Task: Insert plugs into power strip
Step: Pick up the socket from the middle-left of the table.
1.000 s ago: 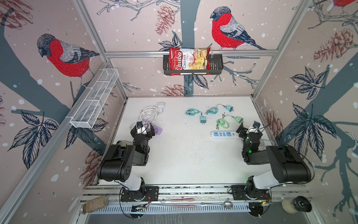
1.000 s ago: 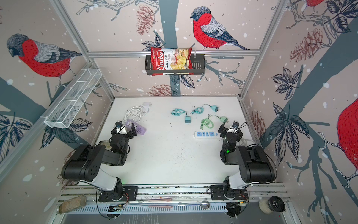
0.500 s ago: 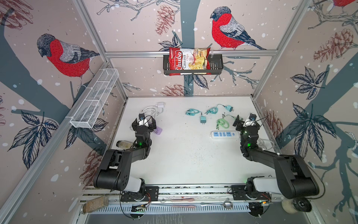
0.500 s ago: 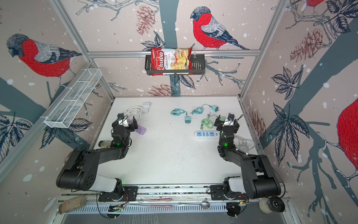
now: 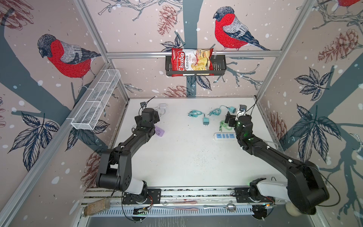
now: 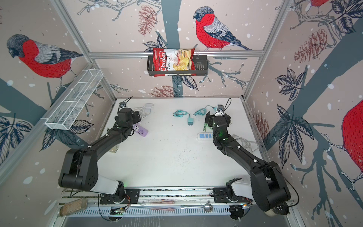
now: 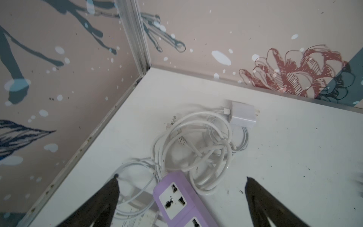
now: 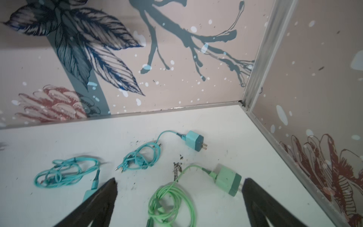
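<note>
Over the last second both arms have unfolded from a tucked pose and reached toward the far side of the table, while nothing on it has shifted. The left gripper now hangs over the far-left corner, jaws spread as wide as they were a second ago and holding nothing. Below it lie the end of the purple power strip and a tangle of white cables, with a white plug on the tangle's far edge. We cannot make out a second white plug in that pile. The right gripper has moved to the far right, past the white power strip, and is likewise wide open and empty. The mint green plug lies just beside one of its fingers, though we cannot tell whether they touch. One teal plug sits farther off toward the back wall. The other teal plug lies left of the mint one, between its coiled cable and the white strip. We read this as the approach: each arm is lining up on the plugs at its own side, no plug has been lifted, and the sockets we can see are all empty, so every insertion remains to be done.
</note>
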`<state>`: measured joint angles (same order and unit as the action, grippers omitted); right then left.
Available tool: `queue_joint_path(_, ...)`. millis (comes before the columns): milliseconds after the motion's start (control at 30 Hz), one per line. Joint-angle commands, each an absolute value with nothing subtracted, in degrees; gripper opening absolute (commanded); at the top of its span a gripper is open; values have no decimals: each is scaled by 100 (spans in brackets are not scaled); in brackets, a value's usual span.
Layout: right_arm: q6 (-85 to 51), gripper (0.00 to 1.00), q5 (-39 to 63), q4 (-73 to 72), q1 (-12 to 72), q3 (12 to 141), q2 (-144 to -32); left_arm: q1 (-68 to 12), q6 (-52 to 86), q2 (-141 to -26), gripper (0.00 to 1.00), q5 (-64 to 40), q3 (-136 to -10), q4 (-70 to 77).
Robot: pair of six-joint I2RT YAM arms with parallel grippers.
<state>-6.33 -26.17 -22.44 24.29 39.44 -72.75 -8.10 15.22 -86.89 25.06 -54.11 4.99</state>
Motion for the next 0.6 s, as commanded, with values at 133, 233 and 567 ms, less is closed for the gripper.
queue_joint_path(133, -1283, 100, -2273, -847, 2976, 4479, -7637, -622, 2597, -9697, 96, 1960, -6753, -2074)
queue_joint_path(233, -1378, 100, -2208, -543, 3294, 4684, -7825, -483, 2746, -10007, 94, 1573, -7058, -2242)
queue_joint_path(567, -1491, 100, -1922, -233, 3696, 4959, -8206, -212, 3066, -10523, 87, 470, -7370, -2659)
